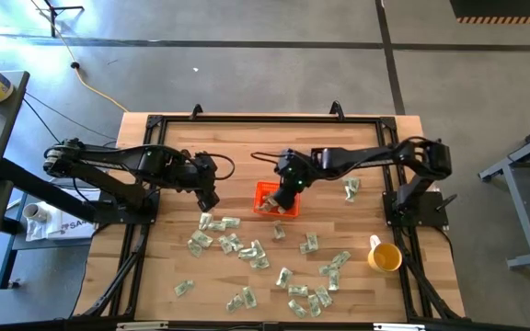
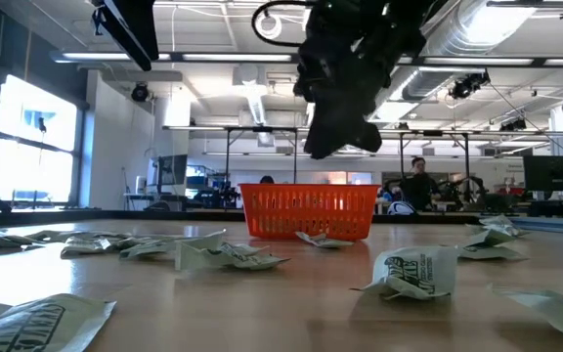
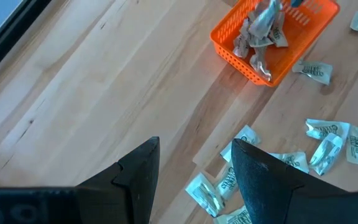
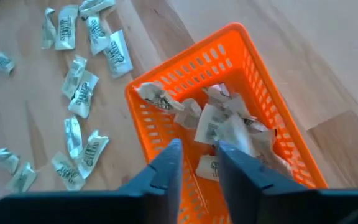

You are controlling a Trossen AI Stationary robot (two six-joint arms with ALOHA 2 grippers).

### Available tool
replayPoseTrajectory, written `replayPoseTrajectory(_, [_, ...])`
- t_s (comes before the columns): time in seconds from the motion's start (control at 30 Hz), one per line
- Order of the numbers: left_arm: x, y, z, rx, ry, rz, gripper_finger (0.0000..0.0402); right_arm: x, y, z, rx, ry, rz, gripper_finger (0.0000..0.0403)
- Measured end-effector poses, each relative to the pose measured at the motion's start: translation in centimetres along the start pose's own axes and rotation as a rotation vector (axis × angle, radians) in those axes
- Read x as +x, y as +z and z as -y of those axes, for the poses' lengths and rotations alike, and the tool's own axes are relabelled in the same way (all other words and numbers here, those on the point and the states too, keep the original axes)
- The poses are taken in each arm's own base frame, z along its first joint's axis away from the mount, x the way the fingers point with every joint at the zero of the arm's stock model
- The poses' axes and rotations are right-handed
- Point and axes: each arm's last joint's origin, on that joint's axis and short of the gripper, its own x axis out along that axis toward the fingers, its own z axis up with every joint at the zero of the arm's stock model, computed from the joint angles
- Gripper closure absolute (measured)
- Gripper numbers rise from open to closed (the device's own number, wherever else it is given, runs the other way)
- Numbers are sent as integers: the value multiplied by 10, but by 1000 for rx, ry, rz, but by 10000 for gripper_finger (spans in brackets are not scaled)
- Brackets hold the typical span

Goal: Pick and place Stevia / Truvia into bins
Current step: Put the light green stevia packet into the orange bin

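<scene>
Evidently the step in hand is a drop-off: the right gripper (image 1: pixel 286 195) hangs over the orange bin (image 1: pixel 263 190) near the middle of the worktop (image 1: pixel 164 271), and its own wrist view looks straight down into the basket past two dark fingers (image 4: pixel 166 171) that stand a narrow gap apart with nothing visible between them, so it appears to be letting go or just to have let go. Several crumpled Stevia sachets (image 4: pixel 219 127) already lie heaped inside the bin, one draped over its rim. The left gripper (image 1: pixel 207 196) hovers beside the bin, above bare wood, its fingers (image 3: pixel 132 177) spread fairly wide and empty, with loose sachets (image 3: pixel 229 180) just beyond them. Most of the sachets (image 1: pixel 247 250) are scattered across the near half of the worktop, and one pair lies apart toward the right arm's base, so the task looks far from finished. The next move probably calls for the right arm to lift clear of the basket wall and either arm to descend on a single sachet, pinching a raised edge because the paper lies nearly flat. The sachets are thin, creased paper, pale green and white with print; the bin is rigid plastic with low perforated walls; the worktop is smooth, pale, striped butcher-block wood. A yellow cup (image 1: pixel 385 257) stands near the right edge.
</scene>
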Motion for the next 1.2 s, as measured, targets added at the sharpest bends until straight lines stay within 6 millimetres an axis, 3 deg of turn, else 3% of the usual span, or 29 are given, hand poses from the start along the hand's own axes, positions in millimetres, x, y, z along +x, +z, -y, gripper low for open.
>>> replayPoseTrajectory(0.23, [0, 0, 0, 1, 1, -1, 170, -22, -9, 3, 18, -241, 21, 233])
replayPoseTrajectory(0.37, [0, 0, 0, 5, 1, -1, 170, -40, -30, 19, 19, -473, -157, 220])
replayPoseTrajectory(0.5, [0, 0, 0, 14, 1, -1, 170, -52, -49, 47, 83, -612, -334, 220])
replayPoseTrajectory(0.8, [0, 0, 0, 26, 12, 10, 170, -52, -89, 115, 295, -630, -412, 219])
replayPoseTrajectory(1.2, [0, 1, 0, 22, 12, 13, 170, -44, -114, 134, 504, -725, -378, 219])
